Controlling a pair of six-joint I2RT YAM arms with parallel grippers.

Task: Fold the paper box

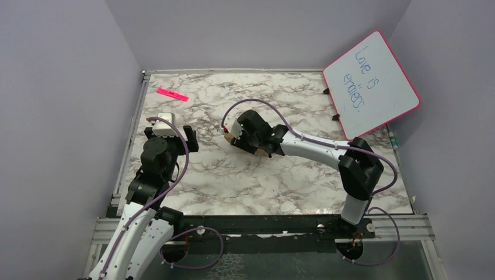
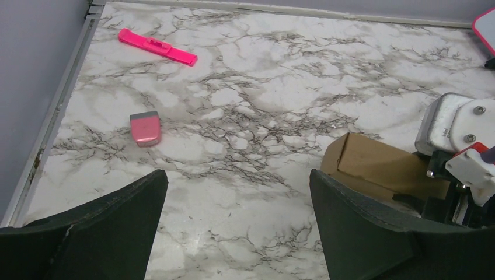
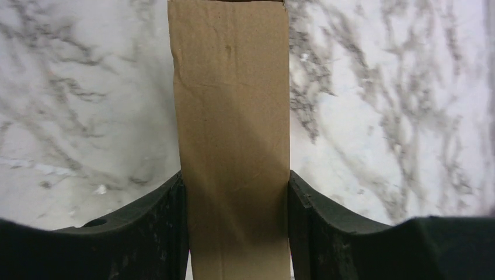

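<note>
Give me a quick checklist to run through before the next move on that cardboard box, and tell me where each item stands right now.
1. Grip: ok, the right gripper has a finger pressed on each side of the paper box.
2. Free arm: ok, the left gripper is open and empty.
3. Approach: ok, the table between the left gripper and the box is bare marble.
4. Clutter: ok, the pink block and the pink bar lie well away from the box.
5. Flaps: cannot tell, the right gripper hides much of the box.
</note>
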